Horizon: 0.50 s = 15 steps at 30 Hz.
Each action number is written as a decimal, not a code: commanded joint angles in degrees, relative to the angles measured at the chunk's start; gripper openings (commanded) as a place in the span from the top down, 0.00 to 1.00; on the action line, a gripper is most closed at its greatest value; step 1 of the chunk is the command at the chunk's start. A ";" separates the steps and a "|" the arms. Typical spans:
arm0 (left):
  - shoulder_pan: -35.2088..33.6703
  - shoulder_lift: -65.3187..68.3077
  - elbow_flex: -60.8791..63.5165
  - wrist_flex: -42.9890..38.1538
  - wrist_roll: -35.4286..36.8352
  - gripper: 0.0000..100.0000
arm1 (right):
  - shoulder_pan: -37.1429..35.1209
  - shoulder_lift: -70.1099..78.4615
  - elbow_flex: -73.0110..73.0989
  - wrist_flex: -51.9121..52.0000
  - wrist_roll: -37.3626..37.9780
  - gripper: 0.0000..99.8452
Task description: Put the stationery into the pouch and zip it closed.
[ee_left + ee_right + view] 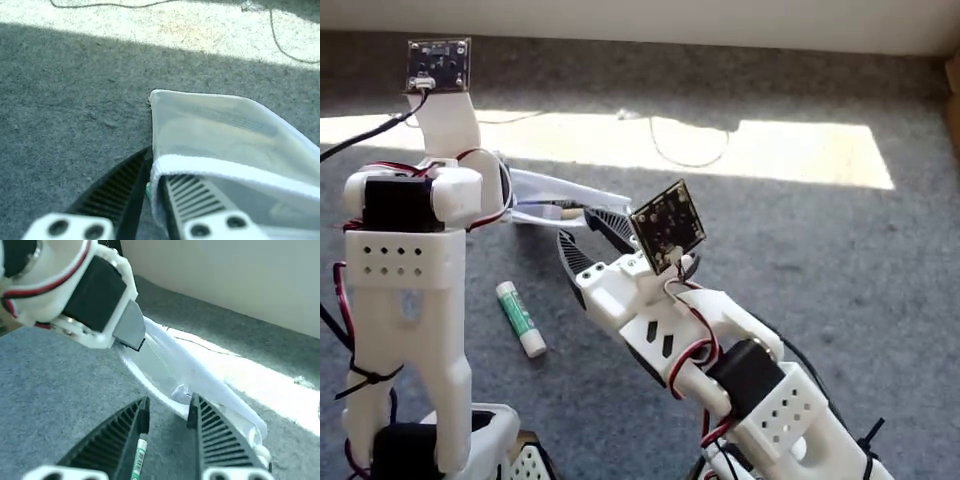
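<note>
Above the grey carpet [840, 300], the left hand [154, 172] is clamped on the rim of the pouch [215, 135]. It's soft, light mesh, likely to sag; the stiffer hem looks the better hold. The right hand [168, 405], jaws apart, sits just beside the pouch mouth. The glue stick [520, 318], rigid and smooth, lies on the carpet nearby.

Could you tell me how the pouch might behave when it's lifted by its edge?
The pouch looks like thin mesh, so probably floppy and light. Pinched at its rim by the left gripper, its mouth would likely sag without support.
</note>
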 commanded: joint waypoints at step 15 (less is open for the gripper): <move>-7.87 -0.31 -4.09 -2.02 0.26 0.99 | -2.15 -8.57 -6.81 10.86 -3.16 0.87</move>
